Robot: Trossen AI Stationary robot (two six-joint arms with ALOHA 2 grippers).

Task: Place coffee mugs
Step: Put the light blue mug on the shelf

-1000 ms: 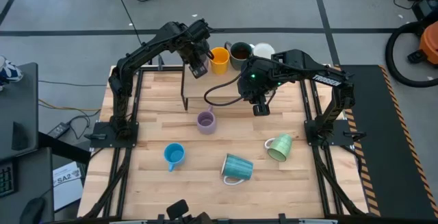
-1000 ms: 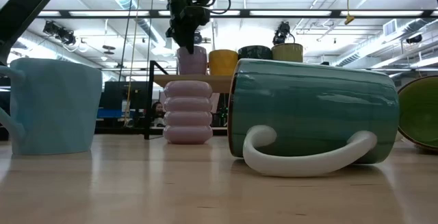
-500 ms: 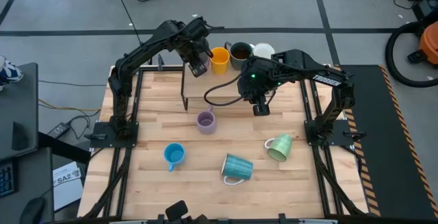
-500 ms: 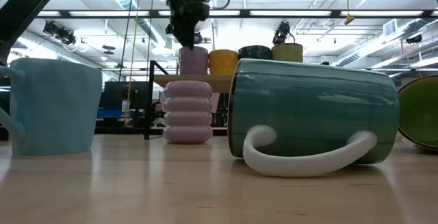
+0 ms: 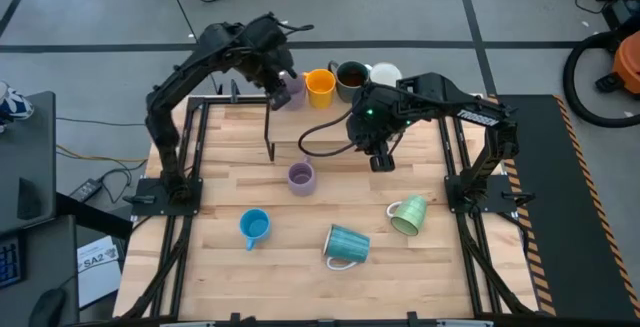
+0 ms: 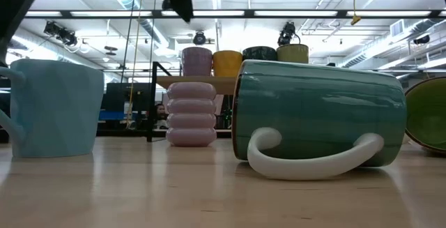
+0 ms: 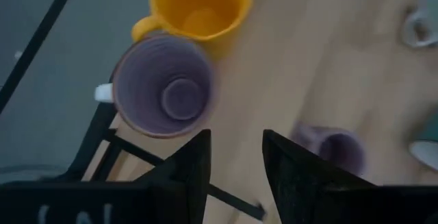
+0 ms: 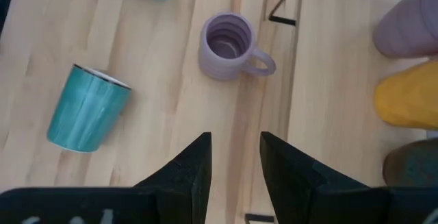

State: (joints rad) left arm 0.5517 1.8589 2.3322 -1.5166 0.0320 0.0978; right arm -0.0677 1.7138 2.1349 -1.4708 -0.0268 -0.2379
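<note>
Pincers both stand apart, empty; your right pincer [image 5: 380,159] hangs nearer the ribbed lavender ceramic mug [image 5: 301,177], upright on the desk [image 5: 220,182], than the left pincer [image 5: 278,89].

A raised shelf [image 6: 209,81] at the table's [image 5: 220,192] far edge carries four mugs [image 6: 242,59] in a row. Before the shelf a ribbed mug [image 5: 301,177] stands upright mid-table; nearer the front edge one mug [image 5: 254,227] stands at left, one mug [image 5: 345,245] lies on its side at centre, and another tipped mug [image 5: 409,215] lies to the right.
</note>
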